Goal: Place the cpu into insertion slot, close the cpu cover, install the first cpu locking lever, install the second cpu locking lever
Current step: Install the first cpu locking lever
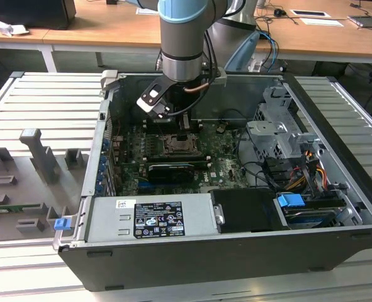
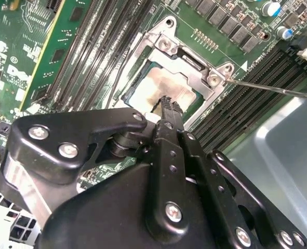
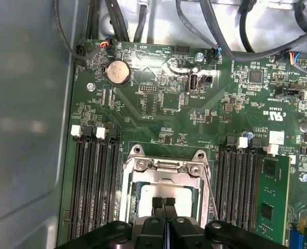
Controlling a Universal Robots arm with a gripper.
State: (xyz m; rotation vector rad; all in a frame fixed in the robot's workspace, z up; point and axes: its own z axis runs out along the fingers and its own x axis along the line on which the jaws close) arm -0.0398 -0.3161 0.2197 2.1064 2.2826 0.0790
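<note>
Claw (image 3: 164, 203), fingertips (image 2: 169, 104) pressed together on nothing, points down at the cpu (image 2: 158, 85), which lies in the slot (image 1: 176, 146) under the lowered cover (image 3: 166, 167). In the exterior view, the drive cage (image 1: 277, 129) sits at three o'clock of the slot and the power supply (image 1: 151, 217) at six.

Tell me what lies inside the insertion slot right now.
The cpu lies there, its pale metal top showing through the window of the cpu cover. The shut fingers hide part of that top, and the cpu covers whatever lies beneath it.
</note>
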